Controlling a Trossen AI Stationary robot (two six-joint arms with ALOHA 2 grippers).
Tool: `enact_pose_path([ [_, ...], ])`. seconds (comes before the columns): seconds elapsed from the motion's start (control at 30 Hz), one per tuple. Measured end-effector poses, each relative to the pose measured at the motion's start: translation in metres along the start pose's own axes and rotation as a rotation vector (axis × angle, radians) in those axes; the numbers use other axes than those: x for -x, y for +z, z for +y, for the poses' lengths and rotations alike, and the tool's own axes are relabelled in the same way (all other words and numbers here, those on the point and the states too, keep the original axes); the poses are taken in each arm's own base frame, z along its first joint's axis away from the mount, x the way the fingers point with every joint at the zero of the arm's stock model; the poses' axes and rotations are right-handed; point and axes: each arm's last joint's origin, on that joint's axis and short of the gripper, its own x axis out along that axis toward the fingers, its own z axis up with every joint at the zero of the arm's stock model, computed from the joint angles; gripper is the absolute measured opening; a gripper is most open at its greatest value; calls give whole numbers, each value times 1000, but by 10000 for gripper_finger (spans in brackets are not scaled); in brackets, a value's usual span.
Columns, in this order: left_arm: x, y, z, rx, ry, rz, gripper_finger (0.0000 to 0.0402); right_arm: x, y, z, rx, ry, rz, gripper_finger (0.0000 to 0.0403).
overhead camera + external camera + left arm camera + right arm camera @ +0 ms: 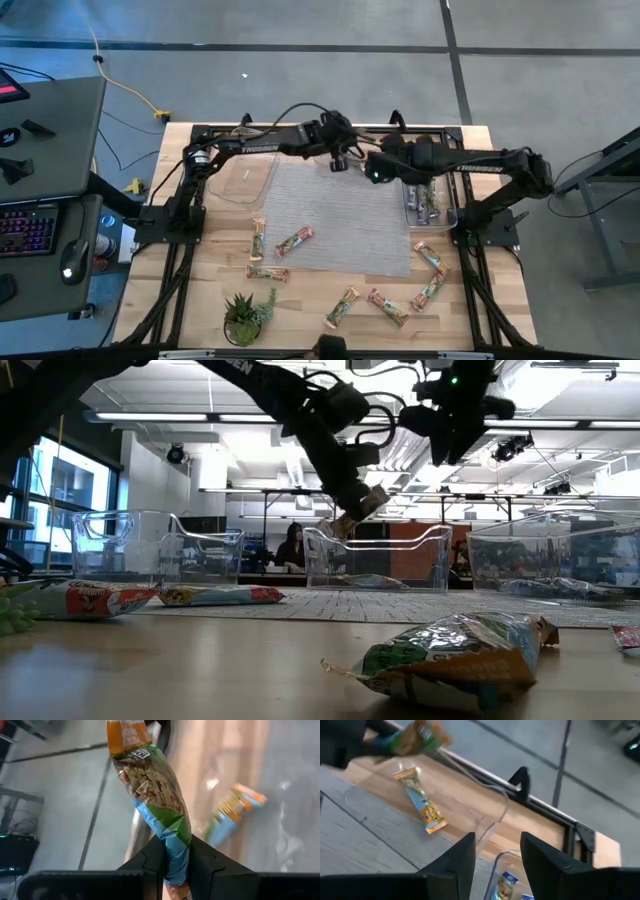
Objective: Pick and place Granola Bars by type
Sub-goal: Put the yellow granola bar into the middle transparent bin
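Note:
My left gripper (pixel 340 160) (pixel 352 510) hovers over the middle clear tub (pixel 375 555) at the table's far edge, shut on a green-orange granola bar (pixel 150 785). Another green-orange bar (pixel 234 812) (pixel 422 807) lies flat inside that tub. My right gripper (pixel 375 172) (pixel 497 850) hangs open close by to the right, high above the table (pixel 455 420), holding nothing. Several more bars lie flat on the table's near half, such as one (pixel 295 240) on the grey mat and one (pixel 450 660) on the wood. My left gripper pinches the green-orange bar between its two fingers (pixel 150 860) at one end of the wrapper (pixel 172 852). The rest of the bar sticks out past the fingertips. The fingers slant downward from above, and the bar is lifted clear above the middle tub.
A clear tub (pixel 432 200) on the right holds several bars; another clear tub (pixel 155 545) stands on the left. A grey mat (pixel 340 215) covers the table's middle. A small potted plant (pixel 245 318) stands at the near left edge. A person (pixel 293 545) sits in the room beyond.

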Motion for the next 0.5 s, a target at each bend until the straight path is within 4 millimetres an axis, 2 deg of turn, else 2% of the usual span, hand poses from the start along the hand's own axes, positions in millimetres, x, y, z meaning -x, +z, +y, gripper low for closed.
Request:
enact_pose_path([
  [0.13,-7,-7,13,39,-59,-14,56,-19,11,6,30,50,42,139],
  [0.27,-21,-19,10,55,-138,24,64,-29,16,12,46,78,43,139],
  [0.5,-44,-29,-5,83,-160,73,148,-28,16,15,39,127,65,139],
])
